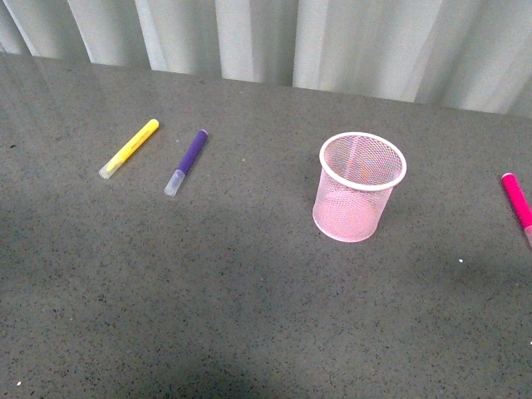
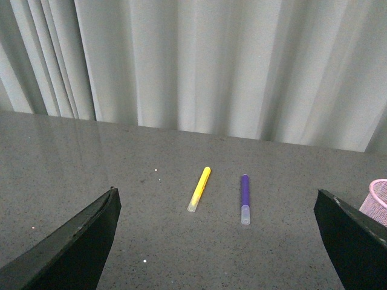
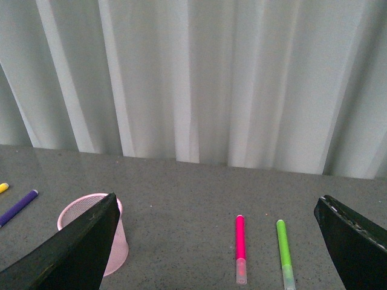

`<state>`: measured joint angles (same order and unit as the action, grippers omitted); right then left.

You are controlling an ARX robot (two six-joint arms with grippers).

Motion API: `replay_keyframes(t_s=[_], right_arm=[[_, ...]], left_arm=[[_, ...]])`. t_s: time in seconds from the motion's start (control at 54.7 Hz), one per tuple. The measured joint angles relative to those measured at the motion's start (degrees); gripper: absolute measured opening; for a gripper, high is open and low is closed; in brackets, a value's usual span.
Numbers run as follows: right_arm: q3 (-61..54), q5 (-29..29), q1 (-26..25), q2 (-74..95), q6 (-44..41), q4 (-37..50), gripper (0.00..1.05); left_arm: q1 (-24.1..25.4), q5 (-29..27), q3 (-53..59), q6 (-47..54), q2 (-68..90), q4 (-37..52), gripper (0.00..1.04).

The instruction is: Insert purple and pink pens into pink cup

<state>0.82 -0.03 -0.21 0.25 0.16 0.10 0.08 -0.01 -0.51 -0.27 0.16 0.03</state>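
- Front view: a grey speckled surface (image 1: 249, 316) is stretching back to a pale curtain (image 1: 249, 41). The pink cup (image 1: 361, 187) is standing upright right of centre, with its open mouth showing. The purple pen (image 1: 186, 162) is lying well to its left, pale cap toward the viewer. A yellow marker (image 1: 129, 149) is lying just beyond it, further left. The pink pen (image 1: 517, 202) is lying well right of the cup, cut off by the picture's edge. Neither arm is showing.
- Left wrist view: the left end effector (image 2: 215, 196) is hanging above the surface with its two dark fingers (image 2: 72, 241) spread wide apart, holding nothing. The yellow marker (image 2: 200, 188) and purple pen (image 2: 245, 198) are lying side by side ahead of it. The cup's rim (image 2: 378, 199) is peeking in at the edge.
- Right wrist view: the right end effector (image 3: 216, 199) is likewise gaping, empty. The pink pen (image 3: 240, 248) is lying ahead of it, beside a green marker (image 3: 284, 254). The cup (image 3: 120, 241) is sitting partly behind one finger (image 3: 72, 248).
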Motion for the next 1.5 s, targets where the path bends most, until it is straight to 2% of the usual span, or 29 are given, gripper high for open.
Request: replay_keyframes(t_s=[1.499], right_arm=[[0.0, 0.0, 0.0, 0.0, 0.0, 0.0, 0.98]], left_arm=[[-0.5, -0.8, -0.1, -0.2, 0.5, -0.6, 0.98]])
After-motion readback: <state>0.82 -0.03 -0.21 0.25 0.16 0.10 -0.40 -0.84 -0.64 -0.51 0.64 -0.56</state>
